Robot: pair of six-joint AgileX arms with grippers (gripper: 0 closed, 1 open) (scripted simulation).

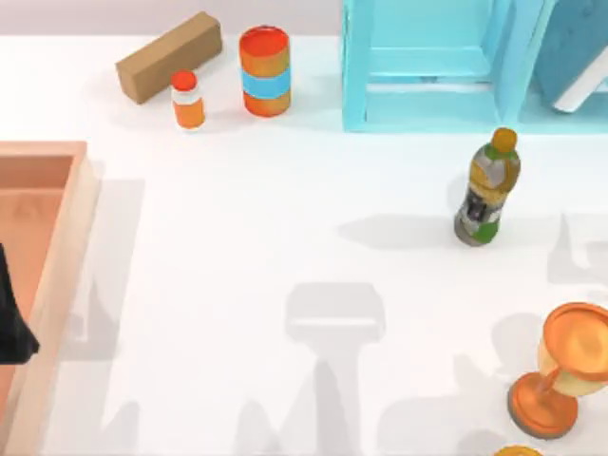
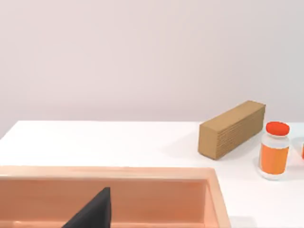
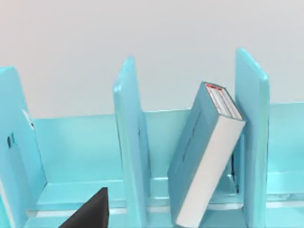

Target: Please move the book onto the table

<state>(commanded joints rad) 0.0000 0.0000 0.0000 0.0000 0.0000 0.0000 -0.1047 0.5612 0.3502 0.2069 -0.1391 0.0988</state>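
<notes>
book [image 3: 204, 161] sits tilted in the shelf unit [image 3: 130, 142], at the table's [image 1: 237, 247] far right corner.
left hand [image 1: 11, 323] parked over the tray [image 1: 66, 237]; can't tell either hand's grip.

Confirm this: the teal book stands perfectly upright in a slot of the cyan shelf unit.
Not upright. The right wrist view shows the book tilted, its upper end leaning against a divider of the cyan shelf unit. It is indeed in a shelf slot.

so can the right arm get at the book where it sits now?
Probably yes. The book leans tilted in a shelf compartment, top resting against one divider, with open space toward the other and nothing in front of it in the right wrist view. The tight side against the divider may complicate the grip.
</notes>
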